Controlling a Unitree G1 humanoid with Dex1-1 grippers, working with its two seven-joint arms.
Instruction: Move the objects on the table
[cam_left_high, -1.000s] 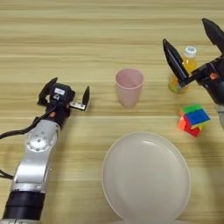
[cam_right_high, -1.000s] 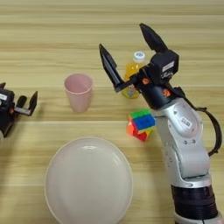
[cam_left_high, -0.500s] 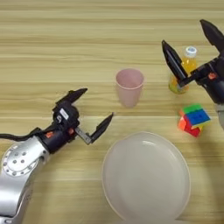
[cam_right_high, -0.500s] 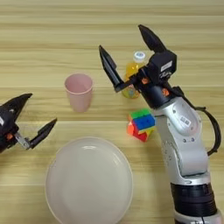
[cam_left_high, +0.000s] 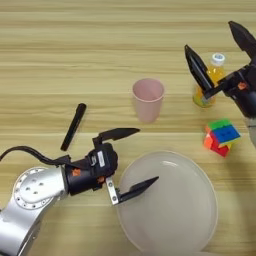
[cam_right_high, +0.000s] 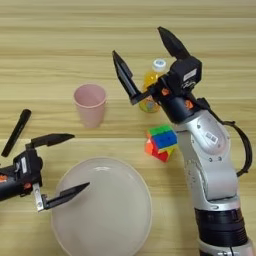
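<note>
A pale-pink cup stands upright in the middle of the table. The large cream plate lies in front of it, near the table's front edge. A slim black marker lies at the left, pointing away from me. My left gripper is open at the plate's left rim, one finger over the rim, the other above it, holding nothing. My right gripper hangs open above a small orange-juice bottle, well apart from the cup.
A multicoloured puzzle cube sits right of the plate, in front of the bottle. My right arm rises from the front right. The wooden table stretches bare behind the cup.
My left arm has swung from the far left toward the plate and its fingers have stayed wide open. The marker, hidden by the arm before, now shows. The right gripper has stayed still.
</note>
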